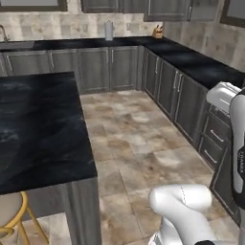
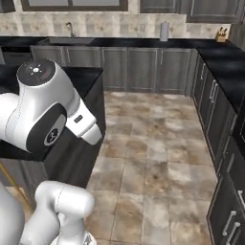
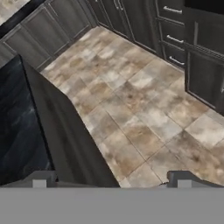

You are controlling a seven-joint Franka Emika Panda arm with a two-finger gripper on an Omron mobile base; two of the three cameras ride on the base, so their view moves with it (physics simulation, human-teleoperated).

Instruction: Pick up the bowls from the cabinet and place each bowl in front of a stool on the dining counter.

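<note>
The dining counter (image 1: pixel 43 129), a black white-veined marble island with dark grey sides, fills the left of the left base view. It also shows behind my arm in the right base view (image 2: pixel 88 76) and at the left of the hand view (image 3: pixel 17 127). One stool (image 1: pixel 9 210), a tan seat in a yellow ring, stands at the counter's near end. My gripper (image 3: pixel 111 180) hangs high over the tiled floor beside the island, open, with nothing between its fingertips (image 3: pixel 39 179). The bowls are out of view. Wall cabinets (image 1: pixel 143 7) cross the top edge; I cannot tell which is the cabinet.
Black wall countertops (image 1: pixel 191 60) over grey panelled base cabinets (image 1: pixel 167 88) run along the back and right. A paper towel roll (image 1: pixel 109 29), a knife block (image 1: pixel 158 32) and a sink faucet (image 2: pixel 71 28) stand on them. Open tiled floor (image 1: pixel 139 139) lies between island and cabinets.
</note>
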